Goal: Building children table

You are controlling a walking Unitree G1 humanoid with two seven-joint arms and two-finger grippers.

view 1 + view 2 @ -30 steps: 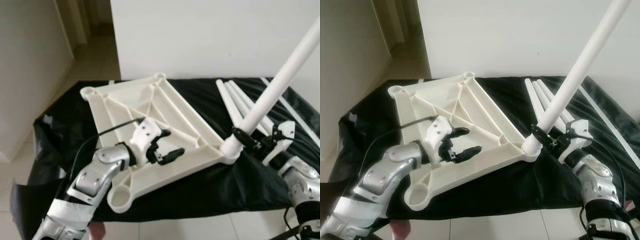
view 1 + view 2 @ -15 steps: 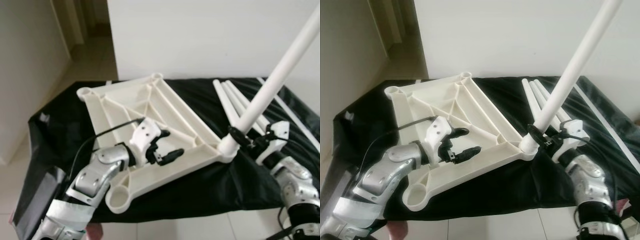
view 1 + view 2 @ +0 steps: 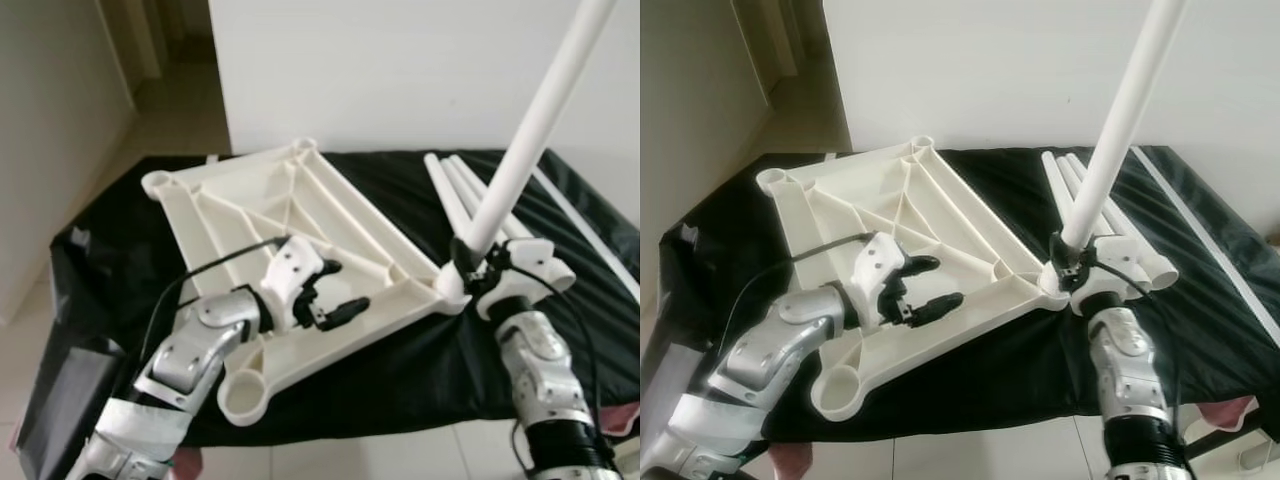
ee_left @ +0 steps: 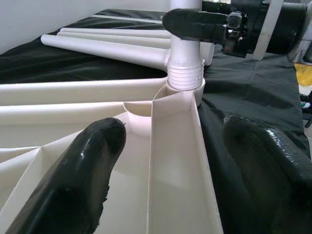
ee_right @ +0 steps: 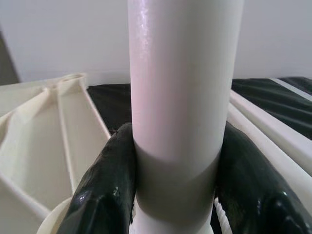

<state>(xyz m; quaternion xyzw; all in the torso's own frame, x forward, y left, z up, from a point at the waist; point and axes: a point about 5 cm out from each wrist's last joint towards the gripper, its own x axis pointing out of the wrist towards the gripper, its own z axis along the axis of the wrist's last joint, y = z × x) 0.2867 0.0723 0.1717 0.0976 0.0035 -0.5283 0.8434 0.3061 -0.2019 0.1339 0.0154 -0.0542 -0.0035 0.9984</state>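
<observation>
Here the right gripper [image 3: 1077, 266] clamps the white leg [image 3: 1118, 130] at the upturned tabletop [image 3: 300, 250]'s corner socket while the spread-fingered left gripper [image 3: 335, 290] hovers empty; screwing it home seems next.

A black sheet [image 3: 120, 260] is spread over a table above the pale tiled floor [image 3: 170, 110], its far edge reaching the white wall [image 3: 380, 70].
</observation>
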